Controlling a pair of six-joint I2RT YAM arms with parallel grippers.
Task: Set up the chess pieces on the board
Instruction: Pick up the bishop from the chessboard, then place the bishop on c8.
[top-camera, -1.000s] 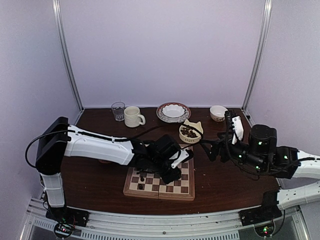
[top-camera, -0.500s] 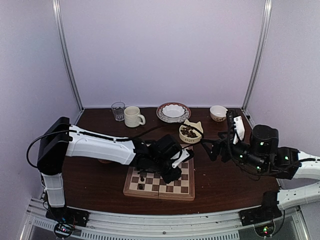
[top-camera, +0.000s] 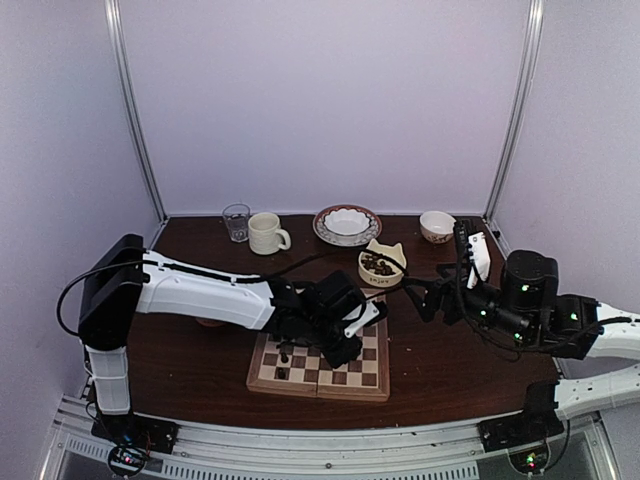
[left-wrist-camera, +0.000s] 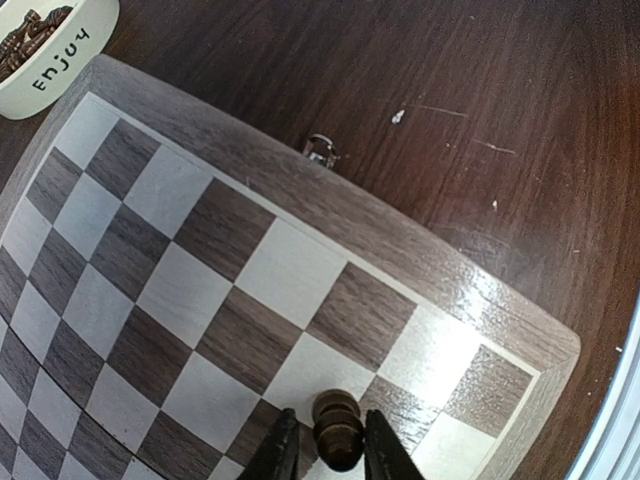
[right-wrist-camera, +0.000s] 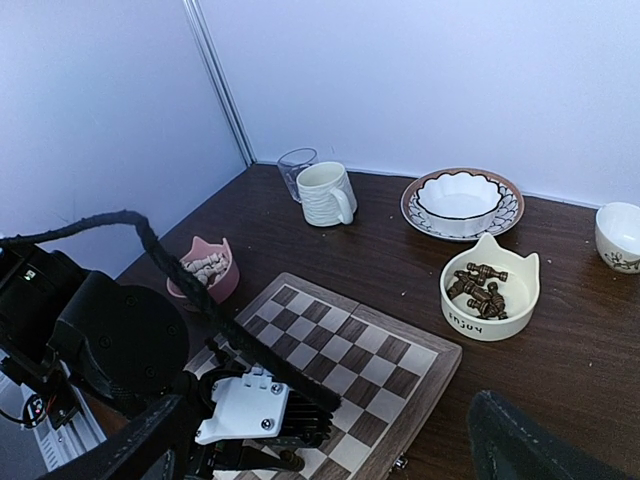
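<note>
Top external: against the earlier frame, nothing on the table (top-camera: 180, 370) has moved; both arms have shifted only a trace. Left gripper (top-camera: 345, 348) hangs over the board (top-camera: 375, 385), just toward 4 o'clock of its centre; its jaws are not legible here. Two dark pieces (top-camera: 283, 353) stand on the board's 9 o'clock side. Right gripper (top-camera: 420, 297) hovers off the board at 2 o'clock, near the cream cat-eared bowl (top-camera: 381, 265) of dark pieces. Glass (top-camera: 236, 221), mug (top-camera: 267, 233), scalloped dish (top-camera: 347, 224) and small bowl (top-camera: 436, 226) line the 12 o'clock edge. Pink bowl (top-camera: 210, 322) is almost wholly hidden under the left arm. Left wrist: at 6 o'clock, the jaws stand close on either side of one dark piece (left-wrist-camera: 337, 430) above squares near the board's corner; whether they press it cannot be told. Metal clasp (left-wrist-camera: 320, 150) sits on the border at 12 o'clock; the cream bowl is cropped at 10 o'clock. Right wrist: jaws spread wide and empty, both fingers blurred at the lower edge. The pink bowl holds pale pieces at 9 o'clock; the small bowl is cut off at 3 o'clock.
</note>
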